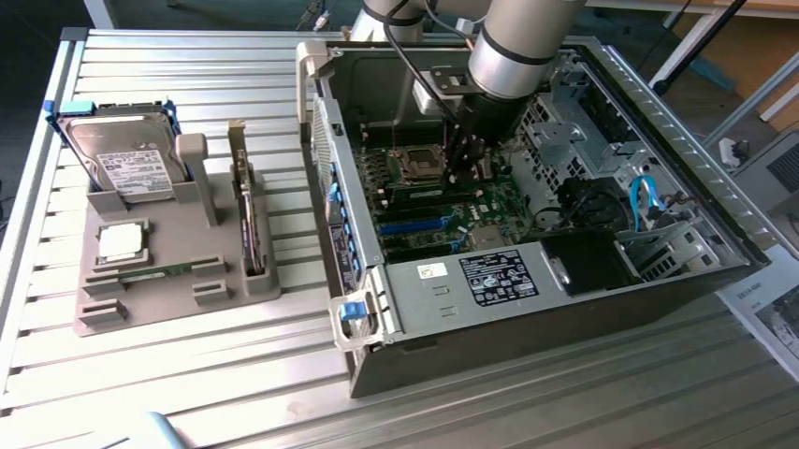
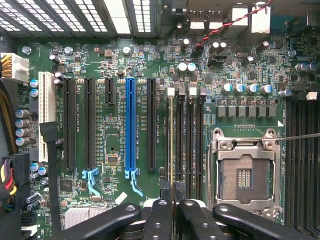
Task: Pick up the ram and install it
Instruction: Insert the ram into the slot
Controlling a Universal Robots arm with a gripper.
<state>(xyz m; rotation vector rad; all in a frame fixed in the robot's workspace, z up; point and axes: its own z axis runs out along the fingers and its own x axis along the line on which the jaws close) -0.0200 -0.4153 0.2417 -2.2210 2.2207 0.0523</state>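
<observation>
One thin green circuit-board ram stick (image 2: 171,140) stands edge-on beside the black memory slots (image 2: 182,140) (seated or not, I cannot tell), pinched in the nearly closed black end effector (image 2: 173,212). The exterior view adds the open black computer case (image 1: 562,299) and a grey parts holder (image 1: 163,299) on the slatted metal surface (image 1: 187,374).

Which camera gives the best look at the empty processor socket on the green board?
The wrist view. It looks straight down on the processor socket, so its metal frame and bare middle are plain to see. The exterior view shows the processor socket as a small, slanted square deep inside the computer case.
</observation>
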